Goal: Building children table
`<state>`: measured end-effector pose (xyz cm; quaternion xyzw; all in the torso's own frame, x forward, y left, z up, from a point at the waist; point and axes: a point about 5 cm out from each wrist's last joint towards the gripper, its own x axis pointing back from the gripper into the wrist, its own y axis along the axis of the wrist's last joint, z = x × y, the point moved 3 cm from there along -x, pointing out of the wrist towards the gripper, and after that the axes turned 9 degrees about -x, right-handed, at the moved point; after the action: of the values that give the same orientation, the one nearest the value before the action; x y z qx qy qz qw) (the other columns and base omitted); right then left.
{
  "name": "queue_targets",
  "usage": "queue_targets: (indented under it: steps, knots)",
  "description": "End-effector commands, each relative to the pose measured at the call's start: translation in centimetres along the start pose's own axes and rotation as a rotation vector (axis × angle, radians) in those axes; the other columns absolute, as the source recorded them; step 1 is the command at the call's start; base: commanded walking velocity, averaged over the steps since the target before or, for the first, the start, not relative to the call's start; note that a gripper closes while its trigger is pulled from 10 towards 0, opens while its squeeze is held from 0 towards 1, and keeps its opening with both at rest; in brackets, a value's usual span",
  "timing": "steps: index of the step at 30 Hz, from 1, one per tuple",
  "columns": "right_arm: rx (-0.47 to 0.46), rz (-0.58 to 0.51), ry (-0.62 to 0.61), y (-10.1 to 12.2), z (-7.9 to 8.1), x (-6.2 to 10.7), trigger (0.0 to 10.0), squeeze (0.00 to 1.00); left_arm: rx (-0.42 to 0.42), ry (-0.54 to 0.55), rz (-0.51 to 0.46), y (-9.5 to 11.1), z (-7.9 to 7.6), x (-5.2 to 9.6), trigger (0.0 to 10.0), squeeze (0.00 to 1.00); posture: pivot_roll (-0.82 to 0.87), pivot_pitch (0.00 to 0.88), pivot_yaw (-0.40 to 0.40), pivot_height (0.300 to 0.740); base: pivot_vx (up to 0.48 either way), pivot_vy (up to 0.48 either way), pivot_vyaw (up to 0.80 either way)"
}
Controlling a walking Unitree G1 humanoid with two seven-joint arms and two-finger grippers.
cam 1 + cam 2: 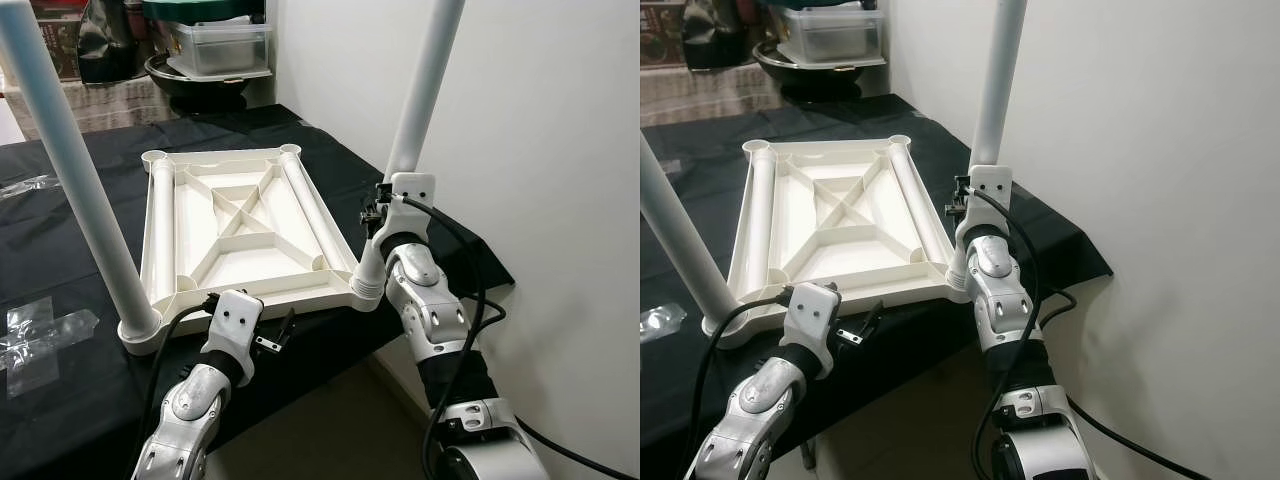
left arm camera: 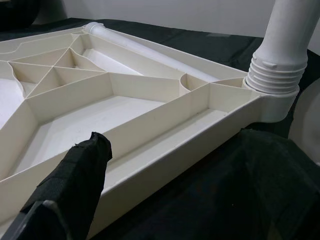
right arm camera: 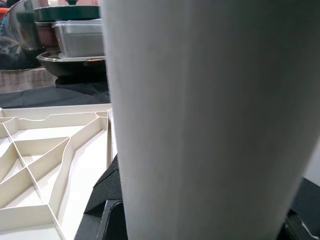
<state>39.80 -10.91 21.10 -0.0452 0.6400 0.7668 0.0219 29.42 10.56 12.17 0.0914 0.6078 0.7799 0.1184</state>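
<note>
Gripping a white leg (image 1: 420, 90) standing in the near right corner socket of the upturned tabletop (image 1: 235, 225) on the black surface (image 1: 70, 400), the right hand (image 1: 385, 200) seems mid-screwing; further turning likely follows, while the left hand (image 1: 280, 335) hovers released nearby.

Both upright legs (image 1: 70, 170) cut off above.

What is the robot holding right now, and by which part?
The right gripper grips the upright white leg low down, just above its threaded end at the tabletop's corner. The left gripper holds nothing, hovering by the near edge.
</note>
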Motion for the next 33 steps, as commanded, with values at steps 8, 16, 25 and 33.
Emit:
queue_targets:
  steps: [8, 16, 25, 33]
  knots:
    - [-0.017, -0.044, -0.005, 0.5, -0.2, 0.3, 10.0, 1.0, -0.005, -0.016, 0.008, -0.3, -0.4, -0.2, 10.0, 0.0, 0.0, 0.0, -0.097, 0.74, 0.0, 0.0, 0.0]
    - [-0.083, -0.262, 0.055, 4.6, 0.8, 1.6, 10.0, 1.0, -0.004, -0.017, 0.01, -0.4, -0.4, -0.1, 10.0, 0.0, 0.0, 0.0, -0.097, 0.74, 0.0, 0.0, 0.0]
    - [-0.116, -0.272, 0.13, 4.9, 1.8, 1.9, 10.0, 1.0, -0.004, -0.021, 0.01, -0.5, -0.4, -0.2, 10.0, 0.0, -0.01, 0.0, -0.091, 0.74, 0.0, 0.0, 0.0]
    - [-0.098, -0.179, 0.161, 3.3, 1.6, 1.3, 10.0, 1.0, -0.006, -0.022, 0.01, -0.5, -0.4, -0.2, 10.0, 0.0, -0.01, 0.0, -0.095, 0.74, 0.0, 0.0, 0.0]
